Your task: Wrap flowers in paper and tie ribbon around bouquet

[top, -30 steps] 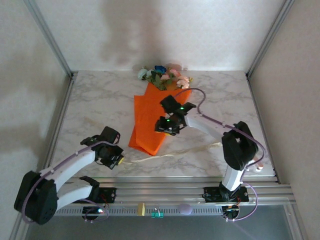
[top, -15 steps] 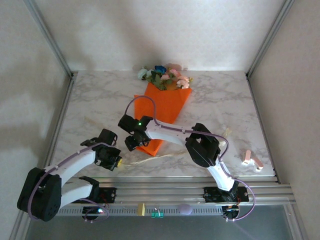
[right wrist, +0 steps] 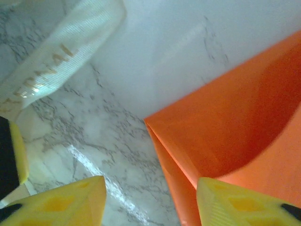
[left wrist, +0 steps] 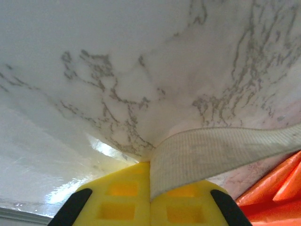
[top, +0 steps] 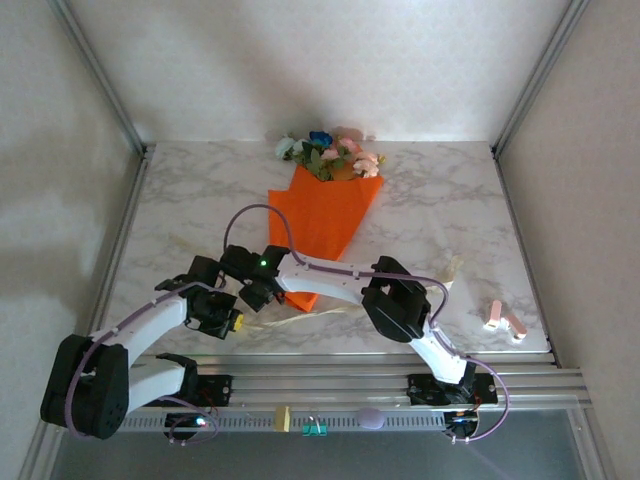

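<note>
The bouquet lies in the middle of the table: orange paper folded into a cone, with the pink, white and blue flowers sticking out at its far end. The cream ribbon trails along the table in front of the cone's tip. My left gripper is shut on one end of it; the ribbon comes out from between the closed yellow pads. My right gripper hovers open just left of the cone's tip, with bare marble between its pads and the paper's edge by its right pad.
Two small pink and white pieces lie near the front right. Metal frame posts and walls close in the marble table on three sides. The two grippers are very close together at the front left. A ribbon end lies beyond the right gripper.
The right arm swung from over the paper cone's middle down and left to the cone's tip, beside the left gripper. The left gripper kept its hold on the ribbon and barely moved.
</note>
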Controlling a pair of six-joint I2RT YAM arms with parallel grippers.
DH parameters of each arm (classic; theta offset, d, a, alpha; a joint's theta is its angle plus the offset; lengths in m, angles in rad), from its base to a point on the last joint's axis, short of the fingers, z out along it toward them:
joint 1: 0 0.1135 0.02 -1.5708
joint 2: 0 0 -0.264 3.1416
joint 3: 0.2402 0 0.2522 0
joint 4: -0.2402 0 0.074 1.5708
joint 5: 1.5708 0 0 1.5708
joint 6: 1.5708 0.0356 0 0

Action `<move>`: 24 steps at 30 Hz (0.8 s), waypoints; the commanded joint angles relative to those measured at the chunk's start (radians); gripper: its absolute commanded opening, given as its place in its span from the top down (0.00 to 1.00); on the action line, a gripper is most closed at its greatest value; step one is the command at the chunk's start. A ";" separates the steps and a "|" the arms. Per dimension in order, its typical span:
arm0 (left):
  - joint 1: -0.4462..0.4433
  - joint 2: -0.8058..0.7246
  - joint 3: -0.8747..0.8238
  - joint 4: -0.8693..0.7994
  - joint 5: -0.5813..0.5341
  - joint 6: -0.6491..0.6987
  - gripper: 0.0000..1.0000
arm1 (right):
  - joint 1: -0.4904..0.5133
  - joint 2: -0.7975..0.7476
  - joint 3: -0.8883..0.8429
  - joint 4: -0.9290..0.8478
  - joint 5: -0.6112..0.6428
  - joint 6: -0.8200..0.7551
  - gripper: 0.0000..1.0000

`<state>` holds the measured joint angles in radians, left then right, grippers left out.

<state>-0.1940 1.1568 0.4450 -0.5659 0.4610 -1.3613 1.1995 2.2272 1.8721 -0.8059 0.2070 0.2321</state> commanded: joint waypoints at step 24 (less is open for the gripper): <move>0.071 0.142 0.006 0.249 -0.099 0.054 0.99 | -0.018 0.208 0.148 -0.089 0.120 -0.082 0.78</move>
<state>-0.1261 1.2404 0.4747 -0.5835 0.5507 -1.3273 1.1885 2.4069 2.0338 -0.8688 0.3180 0.1654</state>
